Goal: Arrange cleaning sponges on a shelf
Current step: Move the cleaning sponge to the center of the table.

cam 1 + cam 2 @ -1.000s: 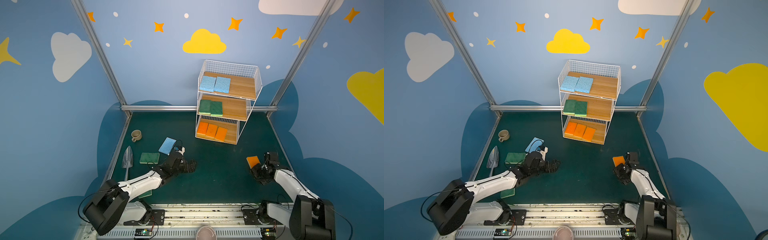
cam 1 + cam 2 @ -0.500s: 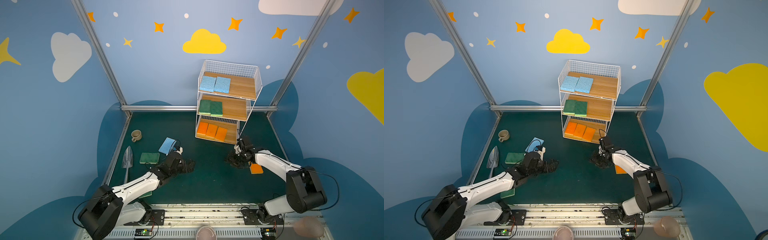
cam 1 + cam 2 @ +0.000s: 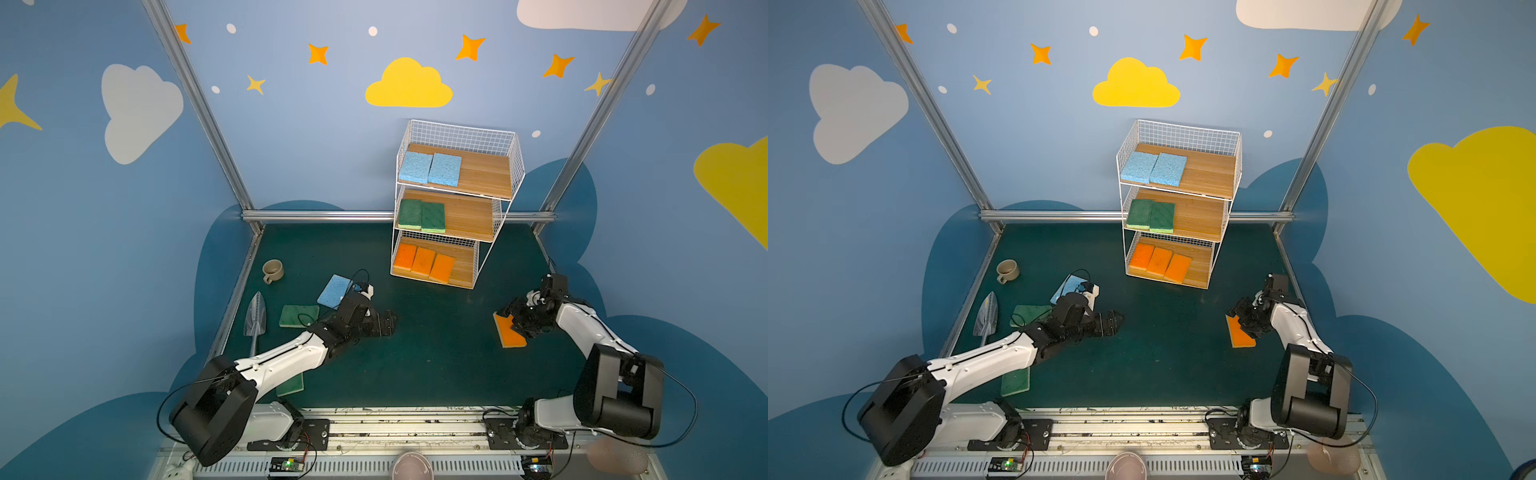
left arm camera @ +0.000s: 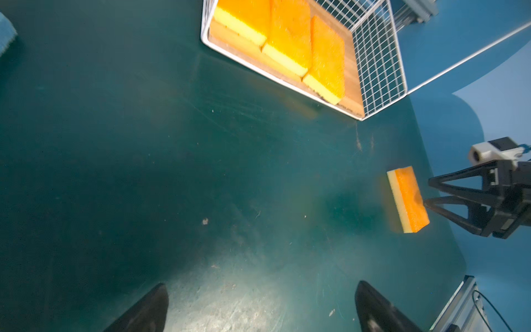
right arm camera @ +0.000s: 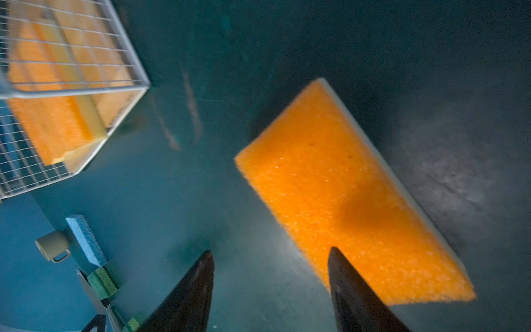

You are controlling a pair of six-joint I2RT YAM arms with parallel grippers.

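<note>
- Seven sponges sit on the shelf [image 3: 486, 174]. That's two light blue sponges [image 3: 430, 168] on the top board, two green sponges [image 3: 422, 215] on the middle one and three orange sponges [image 3: 424, 262] on the bottom, all bunched at the shelf's left end.
- The fourth orange sponge [image 3: 509, 332] lies flat on the green mat [image 3: 436, 353], orange side up, out in front of the shelf and past its right corner.
- The right gripper [image 5: 271, 251] hangs right over it with its jaws spread. One finger [image 5: 353, 287] is above the orange face and the other is over bare mat, so nothing's pinched.
- The left gripper [image 4: 261, 287] is spread wide and empty, low over the mat in front of the shelf's left corner.
- A loose blue sponge [image 3: 332, 289] and a loose green sponge [image 3: 297, 316] lie further left of the shelf. A second green sponge [image 3: 291, 385] pokes out from under the left arm [image 3: 286, 359].
- The beige mug [image 3: 273, 271] and metal trowel [image 3: 255, 318] are further left again.
</note>
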